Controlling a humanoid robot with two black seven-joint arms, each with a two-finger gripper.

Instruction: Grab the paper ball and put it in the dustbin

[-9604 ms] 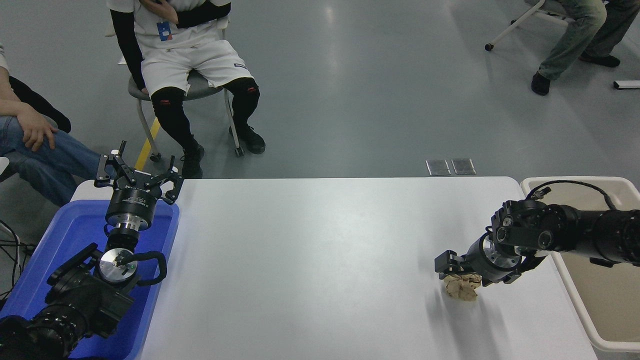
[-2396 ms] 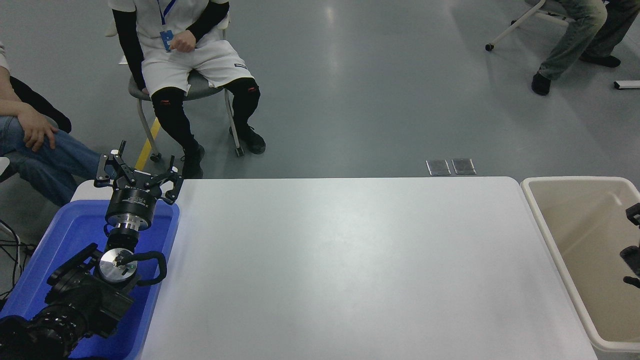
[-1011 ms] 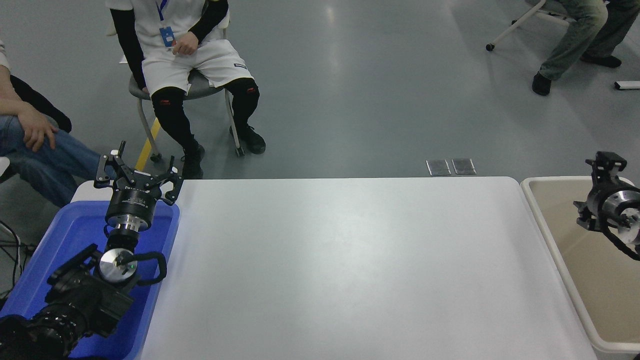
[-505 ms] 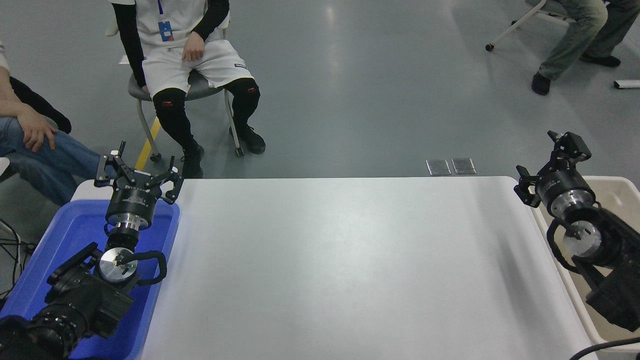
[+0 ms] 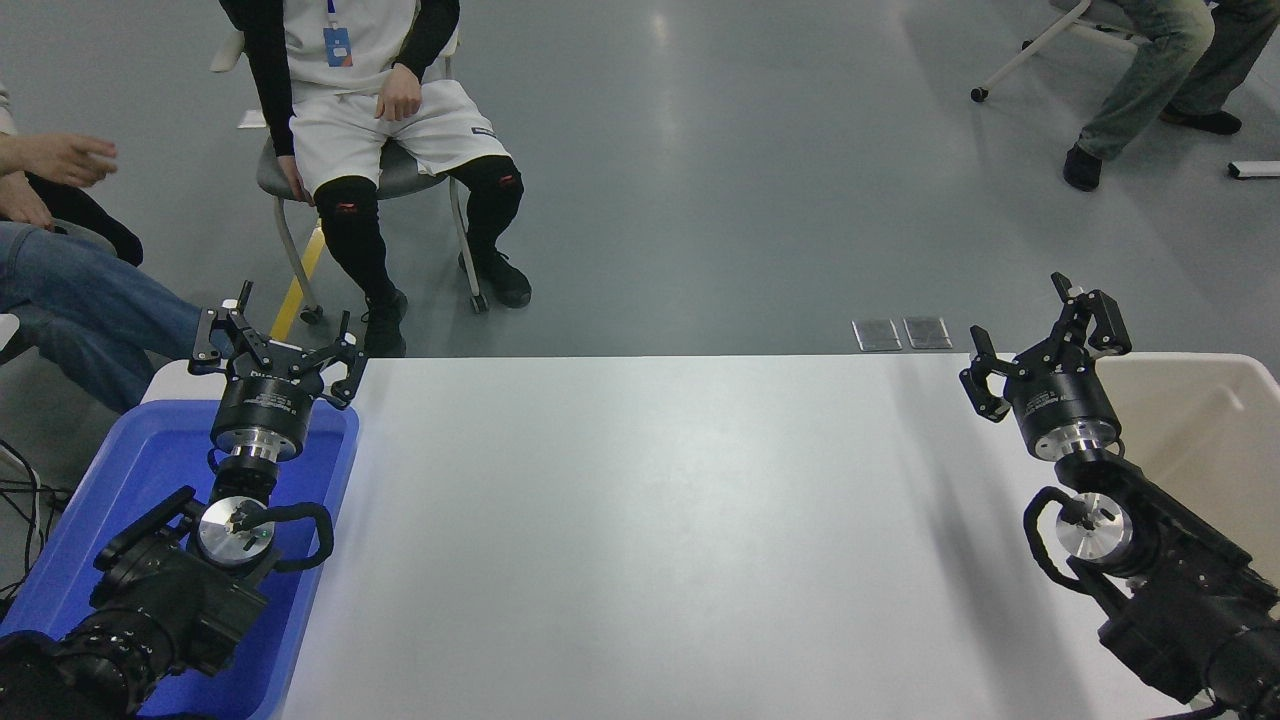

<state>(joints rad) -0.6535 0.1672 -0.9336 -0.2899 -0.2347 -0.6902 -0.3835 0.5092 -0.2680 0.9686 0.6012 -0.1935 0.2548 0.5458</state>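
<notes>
The paper ball is out of view. The dustbin [image 5: 1262,372], beige with a thick off-white rim, stands past the table's right edge, and my right arm hides much of it. My right gripper [image 5: 1043,342] is open and empty, raised over the table's far right corner and pointing away from me. My left gripper [image 5: 275,340] is open and empty, parked over the far end of the blue tray [image 5: 120,470] at the lower left.
The white table [image 5: 650,520] fills the middle. A person sits on a chair [image 5: 380,180] beyond the far left corner. Another person's arm and leg [image 5: 60,280] show at the left edge. A third sits at the top right [image 5: 1150,70].
My right arm has swung left, out from over the dustbin to the table's far right corner. The person at the left edge has raised a hand. The left arm has not moved.
</notes>
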